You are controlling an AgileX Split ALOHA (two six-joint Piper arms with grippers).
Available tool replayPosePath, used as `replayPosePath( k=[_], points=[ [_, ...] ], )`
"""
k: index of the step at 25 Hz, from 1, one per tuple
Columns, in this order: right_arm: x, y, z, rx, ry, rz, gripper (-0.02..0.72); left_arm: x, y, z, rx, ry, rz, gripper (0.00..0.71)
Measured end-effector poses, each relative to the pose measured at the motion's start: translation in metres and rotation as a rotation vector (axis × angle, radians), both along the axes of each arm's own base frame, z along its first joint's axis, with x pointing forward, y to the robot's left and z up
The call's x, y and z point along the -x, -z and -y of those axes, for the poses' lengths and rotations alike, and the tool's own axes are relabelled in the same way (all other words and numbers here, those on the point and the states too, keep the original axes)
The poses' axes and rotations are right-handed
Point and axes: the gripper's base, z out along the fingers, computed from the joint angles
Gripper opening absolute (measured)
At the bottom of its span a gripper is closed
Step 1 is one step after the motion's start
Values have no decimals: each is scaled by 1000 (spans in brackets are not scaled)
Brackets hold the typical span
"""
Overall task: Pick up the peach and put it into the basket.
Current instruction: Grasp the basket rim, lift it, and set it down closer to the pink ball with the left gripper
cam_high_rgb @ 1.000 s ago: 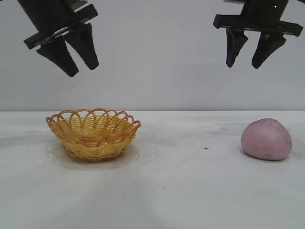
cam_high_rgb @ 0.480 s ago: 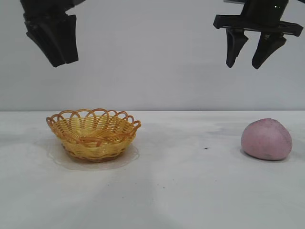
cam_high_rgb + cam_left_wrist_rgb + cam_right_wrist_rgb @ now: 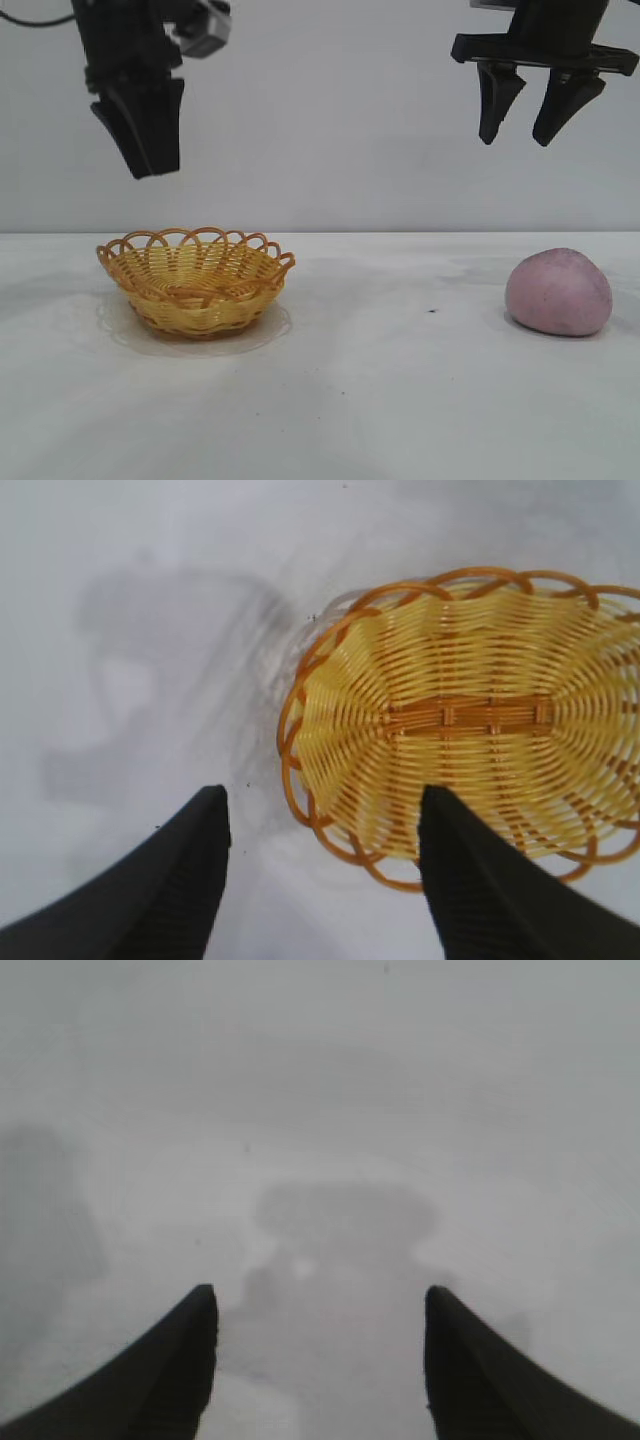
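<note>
Exterior view first: the pink-mauve, rounded matte peach (image 3: 558, 291) lies on the white tabletop (image 3: 400, 380) at the right, well apart from the shallow yellow wicker basket with its orange looped rim (image 3: 195, 280) at the left. The right gripper (image 3: 542, 135) hangs high above the peach, its jaws spread and empty, probably placed for a descent onto it. The left gripper (image 3: 145, 165) hangs above the basket, turned edge-on. A plain pale wall backs the table.

Left wrist view: both dark fingers (image 3: 170, 890) stand apart with nothing between them, the basket (image 3: 470, 720) below and partly under one finger.

Right wrist view: fingers (image 3: 170, 1370) parted over bare, shadowed white surface; the peach is not visible here, so the pick is not yet begun.
</note>
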Motion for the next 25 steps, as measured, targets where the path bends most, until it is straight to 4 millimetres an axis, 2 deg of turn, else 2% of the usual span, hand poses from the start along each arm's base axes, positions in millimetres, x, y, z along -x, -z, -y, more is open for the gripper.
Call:
replayPosePath(
  k=[3, 17, 20, 21, 22, 25],
  points=[
    [0, 0, 0, 2, -1, 0, 385, -3, 19, 1, -12, 1, -38, 360],
    [0, 0, 0, 3, -1, -5, 385, -30, 66, 7, -24, 3, -65, 360],
    [1, 0, 0, 3, -1, -7, 385, -29, 66, 11, -14, 10, -73, 126],
    [1, 0, 0, 3, -1, -7, 385, -29, 64, 13, -4, 15, -73, 81],
    [1, 0, 0, 3, -1, -7, 385, -28, 63, 15, 7, 17, -73, 59],
    [1, 0, 1, 9, -3, -6, 385, -28, 61, 18, 32, 13, -75, 66]
  ],
)
